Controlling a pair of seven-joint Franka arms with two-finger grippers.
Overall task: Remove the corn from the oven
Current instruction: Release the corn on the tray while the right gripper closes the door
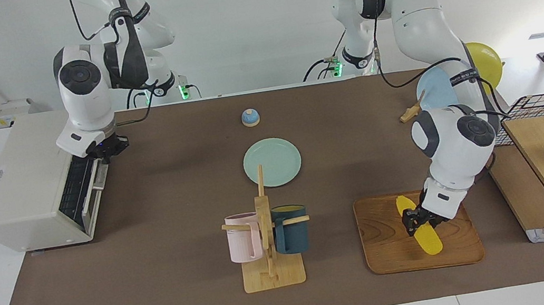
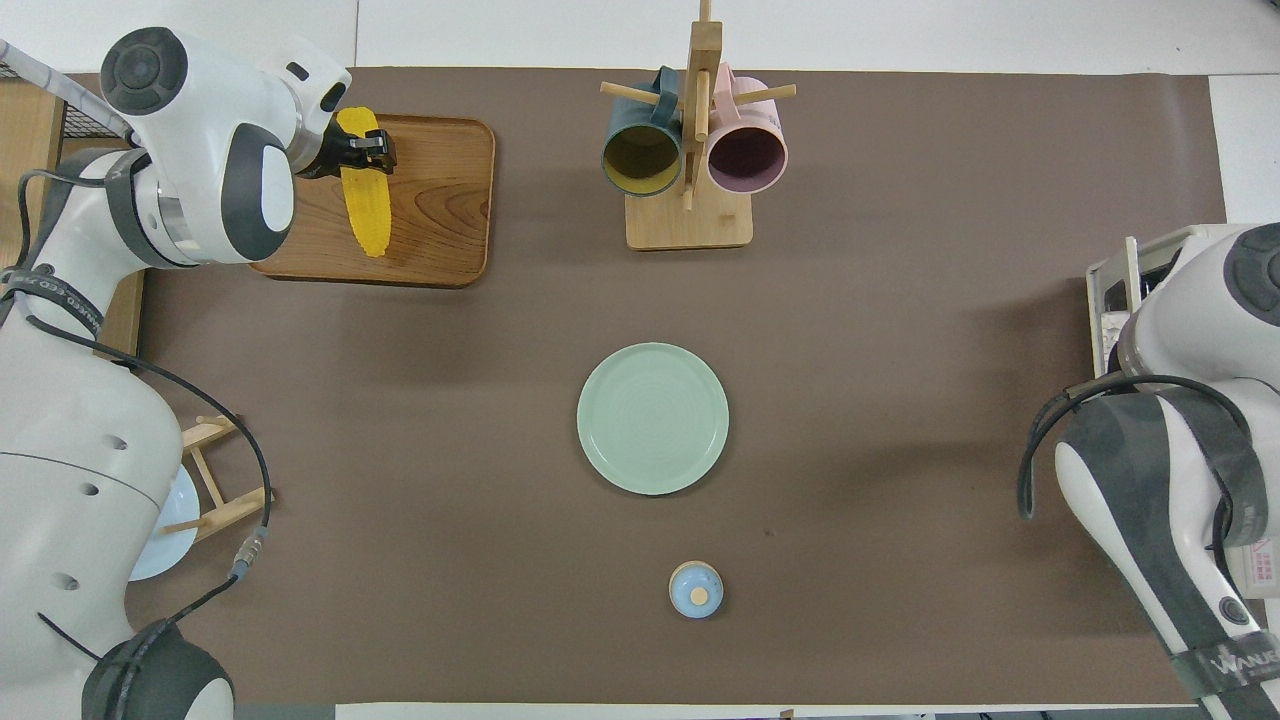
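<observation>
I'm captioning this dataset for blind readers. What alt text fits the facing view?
The left gripper is on a yellow corn cob lying on a wooden tray. The right gripper hovers at the toaster oven door. Between them stand a green plate and a mug rack.

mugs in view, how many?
2. Both hang on the wooden mug rack: pink mug toward the right arm's end, dark teal mug toward the left arm's. None visibly hidden.

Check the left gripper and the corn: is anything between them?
Nothing visible: the left gripper is already at the corn, which lies on the wooden tray, out of the oven. The right gripper is at the oven door.
</observation>
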